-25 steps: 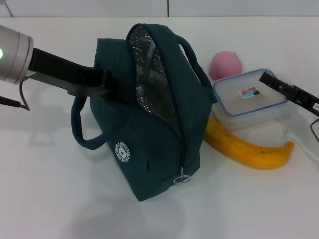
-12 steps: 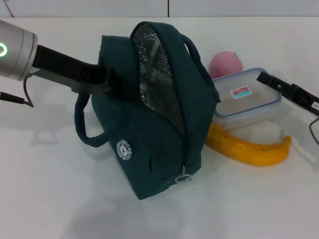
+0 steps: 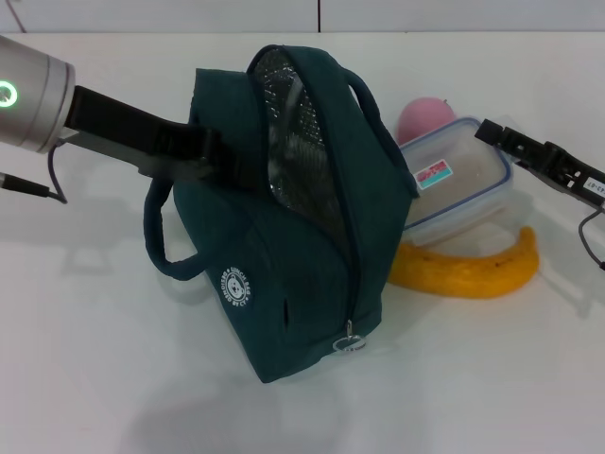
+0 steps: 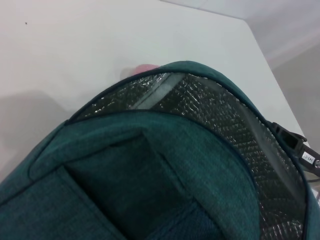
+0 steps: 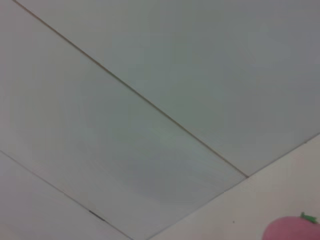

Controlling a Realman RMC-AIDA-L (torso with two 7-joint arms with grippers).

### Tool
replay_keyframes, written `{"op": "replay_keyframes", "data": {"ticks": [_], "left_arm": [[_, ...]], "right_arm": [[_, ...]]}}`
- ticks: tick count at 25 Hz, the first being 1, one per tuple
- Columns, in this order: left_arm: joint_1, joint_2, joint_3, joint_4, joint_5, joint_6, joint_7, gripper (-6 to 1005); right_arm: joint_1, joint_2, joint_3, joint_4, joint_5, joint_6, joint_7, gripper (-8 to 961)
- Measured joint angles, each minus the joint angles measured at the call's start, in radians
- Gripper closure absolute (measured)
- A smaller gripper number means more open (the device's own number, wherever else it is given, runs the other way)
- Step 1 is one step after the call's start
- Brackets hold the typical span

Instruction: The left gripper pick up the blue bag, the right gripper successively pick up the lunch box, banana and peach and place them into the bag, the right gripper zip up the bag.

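Observation:
The blue bag (image 3: 284,246) stands tilted on the white table, its zip open and the silver lining (image 4: 215,110) showing. My left gripper (image 3: 222,163) is shut on the bag's left opening edge and holds it up. My right gripper (image 3: 493,135) is closing on the right edge of the lunch box (image 3: 454,180), which sits tilted with its left end against the bag's right side. The banana (image 3: 463,274) lies on the table in front of the box. The peach (image 3: 425,116) sits behind the box, partly hidden, and also shows in the right wrist view (image 5: 290,229).
The bag's round zip pull (image 3: 351,342) hangs at its low front corner. A loop handle (image 3: 161,236) droops on the bag's left. A cable (image 3: 591,251) hangs off the right arm. The right arm's claw also shows in the left wrist view (image 4: 290,140) past the bag's rim.
My right gripper has pushed the lunch box left toward the bag's opening, tilting it. The banana's right end has swung back. The bag has barely moved.

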Motion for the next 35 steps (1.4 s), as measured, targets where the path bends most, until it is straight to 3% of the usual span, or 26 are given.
{"op": "replay_keyframes", "data": {"ticks": [9,25,35], "left_arm": [[-0.002,0.000,0.000,-0.002,0.000,-0.001,0.001,960],[0.000,0.000,-0.003,-0.043,-0.003,-0.002,0.030,959],[0.010,-0.001,-0.006,-0.036,-0.010,0.000,0.031,959]], "right_arm": [[0.004,0.001,-0.007,0.001,0.000,-0.008,0.026,402],[0.008,0.005,-0.026,0.002,0.007,-0.023,0.097,737],[-0.011,0.003,-0.013,0.000,0.016,-0.036,0.174,762]]}}
